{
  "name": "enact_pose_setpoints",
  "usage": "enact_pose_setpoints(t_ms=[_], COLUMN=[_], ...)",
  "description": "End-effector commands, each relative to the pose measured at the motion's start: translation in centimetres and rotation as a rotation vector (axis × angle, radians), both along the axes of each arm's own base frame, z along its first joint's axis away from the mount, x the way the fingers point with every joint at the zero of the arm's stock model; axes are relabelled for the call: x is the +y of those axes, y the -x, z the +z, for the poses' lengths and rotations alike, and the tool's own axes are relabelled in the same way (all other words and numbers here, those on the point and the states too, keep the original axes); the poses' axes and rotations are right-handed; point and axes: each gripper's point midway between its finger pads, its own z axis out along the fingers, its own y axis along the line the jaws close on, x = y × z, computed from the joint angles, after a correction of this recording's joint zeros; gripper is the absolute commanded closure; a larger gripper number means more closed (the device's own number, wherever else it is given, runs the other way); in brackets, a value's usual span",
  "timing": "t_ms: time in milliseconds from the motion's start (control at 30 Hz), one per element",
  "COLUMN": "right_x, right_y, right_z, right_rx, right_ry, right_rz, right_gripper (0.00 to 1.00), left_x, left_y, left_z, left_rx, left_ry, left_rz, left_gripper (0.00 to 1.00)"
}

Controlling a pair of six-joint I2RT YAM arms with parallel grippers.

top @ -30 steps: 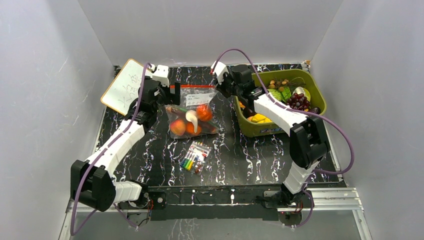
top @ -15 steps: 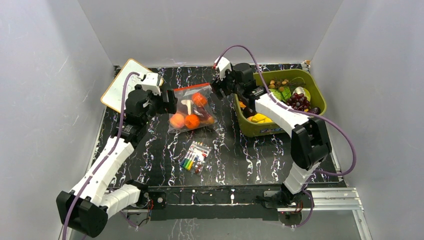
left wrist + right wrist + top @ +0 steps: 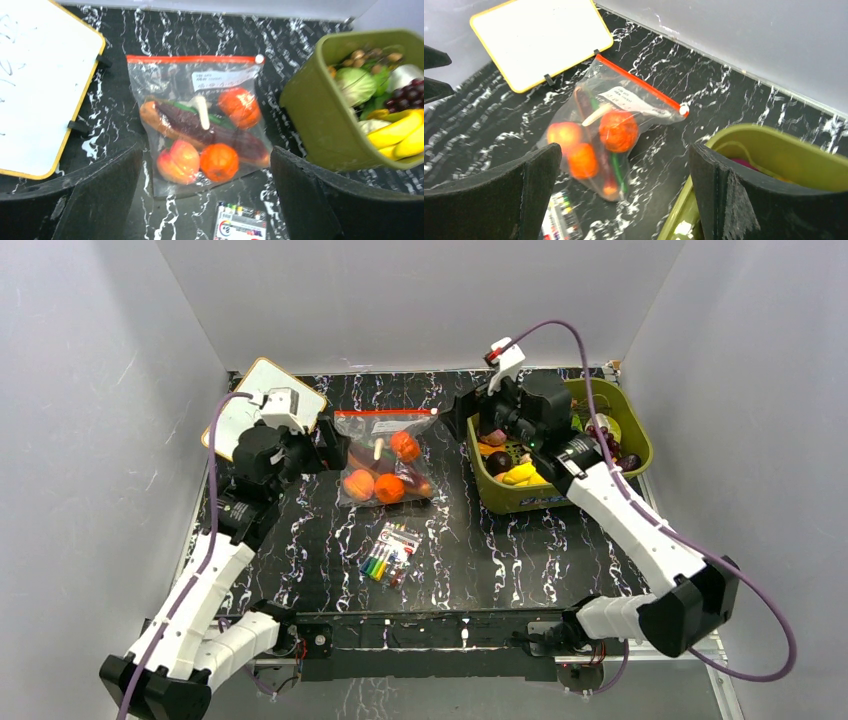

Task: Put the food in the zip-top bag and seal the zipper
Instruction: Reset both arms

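Note:
The zip-top bag [image 3: 385, 455] lies flat on the black table between my two grippers. Its red-orange zipper [image 3: 192, 59] runs straight along the far edge, with a white slider [image 3: 259, 58] at the right end. Food shows through the plastic: a peach [image 3: 178, 161], an orange [image 3: 219, 162] and a dark purple eggplant [image 3: 200, 127]. My left gripper [image 3: 325, 447] hangs open just left of the bag, touching nothing. My right gripper [image 3: 470, 420] is open and empty above the bag's right corner, beside the bin. The right wrist view shows the bag [image 3: 609, 125] lying below the open fingers.
An olive-green bin [image 3: 545, 502] at the right holds bananas [image 3: 518, 476], grapes [image 3: 600, 435] and other toy food. A whiteboard [image 3: 230, 425] leans at the back left, behind my left wrist. A pack of markers [image 3: 388, 553] lies just in front of the bag.
My right gripper opened, let go of the bag's mouth and pulled back towards the bin. My left arm drew back towards the front. The bag settled flat on the table.

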Motion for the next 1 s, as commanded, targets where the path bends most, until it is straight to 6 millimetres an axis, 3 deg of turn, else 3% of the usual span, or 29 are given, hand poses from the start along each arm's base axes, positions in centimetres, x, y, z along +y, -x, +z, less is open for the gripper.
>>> enact_pose_setpoints(t_ms=[0, 200, 367, 633, 967], right_x=[-2.0, -2.9, -4.2, -4.9, -4.7], right_y=[2.4, 6.3, 8.1, 9.5, 9.9], right_z=[1.3, 2.1, 1.4, 1.3, 0.0], right_rx=[0.155, 0.222, 0.239, 0.245, 0.283], right_ry=[-0.156, -0.274, -0.306, -0.345, -0.354], right_rz=[-0.127, -0.113, -0.148, -0.153, -0.146], right_gripper=[0.02, 0.02, 0.02, 0.02, 0.02], left_x=[-0.5, -0.8, -1.1, -1.1, -1.1], left_y=[1.2, 2.8, 4.5, 5.9, 6.1], left_z=[5.1, 5.8, 6.3, 4.1, 2.7], left_rx=[-0.086, -0.076, -0.086, -0.077, -0.025], left_ry=[0.126, 0.164, 0.21, 0.222, 0.214], left_rz=[-0.013, -0.042, -0.079, -0.101, -0.096], left_gripper=[0.02, 0.02, 0.02, 0.02, 0.02])
